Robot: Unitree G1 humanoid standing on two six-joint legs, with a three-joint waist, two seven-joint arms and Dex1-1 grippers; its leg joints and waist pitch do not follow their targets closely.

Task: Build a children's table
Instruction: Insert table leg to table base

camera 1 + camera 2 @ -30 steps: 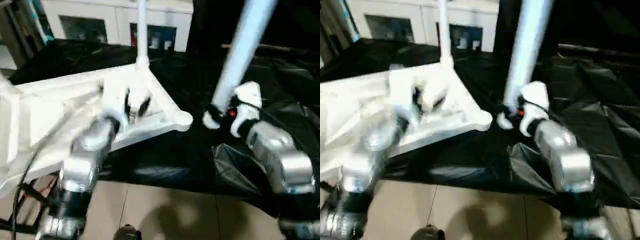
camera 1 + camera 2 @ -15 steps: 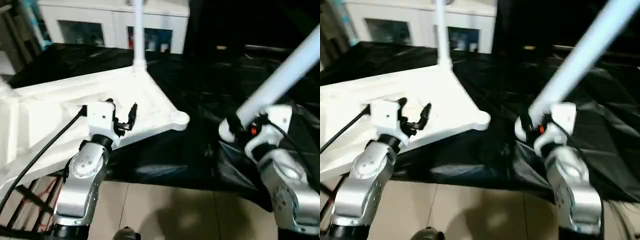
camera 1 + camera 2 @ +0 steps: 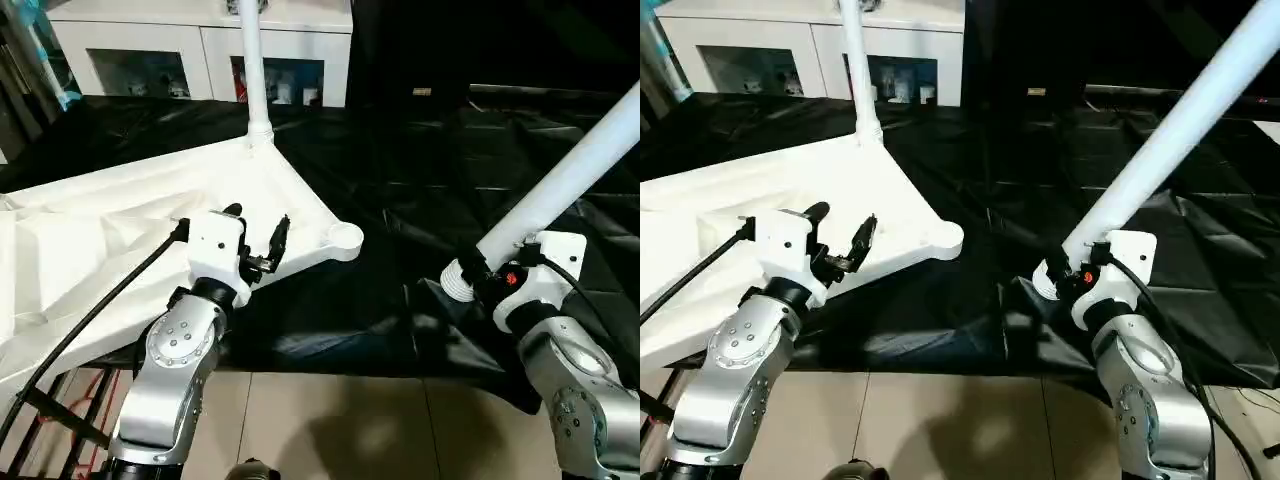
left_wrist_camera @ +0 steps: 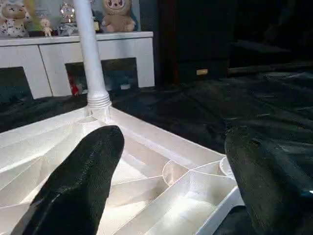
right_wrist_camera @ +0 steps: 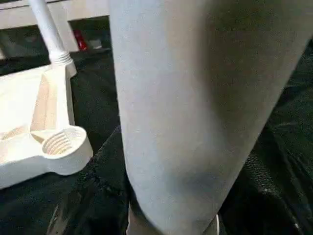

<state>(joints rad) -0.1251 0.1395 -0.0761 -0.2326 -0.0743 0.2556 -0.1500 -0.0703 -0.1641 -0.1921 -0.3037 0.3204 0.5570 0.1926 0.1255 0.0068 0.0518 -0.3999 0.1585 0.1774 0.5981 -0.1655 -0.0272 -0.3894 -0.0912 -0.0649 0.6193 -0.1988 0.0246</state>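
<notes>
The children's table top (image 3: 120,230) lies upside down on the left, ribs upward. One white leg (image 3: 255,70) stands upright in its far corner. The near corner socket (image 3: 344,238) has nothing in it. My left gripper (image 3: 258,224) hangs open just above the top's near edge, left of that socket, with nothing between its black fingers (image 4: 80,181). My right gripper (image 3: 480,272) is shut on a second white leg (image 3: 570,185) close to its ribbed lower end. That leg slants up and to the right, its end apart from the socket (image 5: 61,142).
A black sheet (image 3: 430,170) covers the work surface under and right of the top. The white glass-door cabinet (image 3: 150,50) stands behind, with plush toys (image 4: 117,14) on it. A black cable (image 3: 90,320) runs back from my left wrist. Tiled floor (image 3: 340,420) lies in front.
The camera has shifted. My right gripper has tipped its leg from steep to a stronger slant rightward, and the lower end has drawn away from the near socket. My left gripper stays open.
</notes>
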